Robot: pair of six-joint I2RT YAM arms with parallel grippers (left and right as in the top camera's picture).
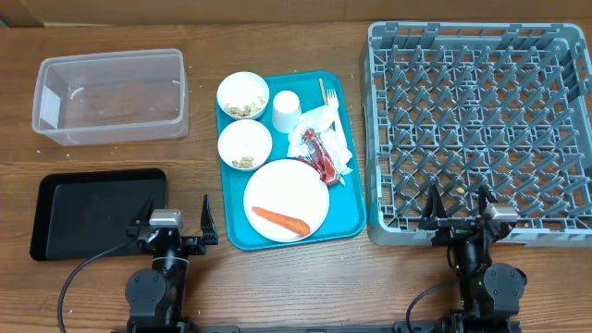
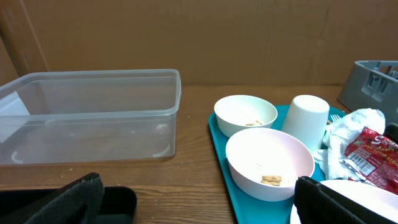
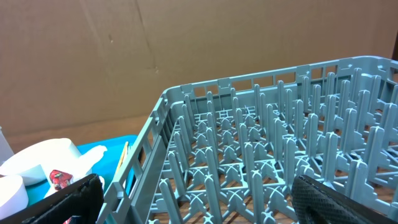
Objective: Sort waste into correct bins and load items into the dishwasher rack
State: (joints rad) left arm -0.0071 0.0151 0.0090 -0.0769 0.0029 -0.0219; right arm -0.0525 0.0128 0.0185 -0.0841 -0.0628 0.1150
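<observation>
An orange carrot (image 1: 280,220) lies on the round white plate (image 1: 287,190) on the teal tray (image 1: 349,199). Two white bowls (image 1: 243,94) (image 1: 245,144) hold beige crumbs. A white cup (image 1: 285,110), crumpled napkins (image 1: 326,121), a red wrapper (image 1: 323,157) and a pale fork (image 1: 330,96) share the tray. The clear tub (image 1: 111,95) is at the back left, the black tray (image 1: 97,212) at the front left, the grey rack (image 1: 479,129) on the right. My left gripper (image 1: 176,217) is open and empty between black tray and teal tray. My right gripper (image 1: 460,211) is open and empty at the rack's front edge.
In the left wrist view the tub (image 2: 93,112), both bowls (image 2: 269,162) (image 2: 245,114), the cup (image 2: 308,121) and the wrapper (image 2: 373,155) lie ahead. The right wrist view looks over the rack's pegs (image 3: 267,155). A cardboard wall stands behind the table.
</observation>
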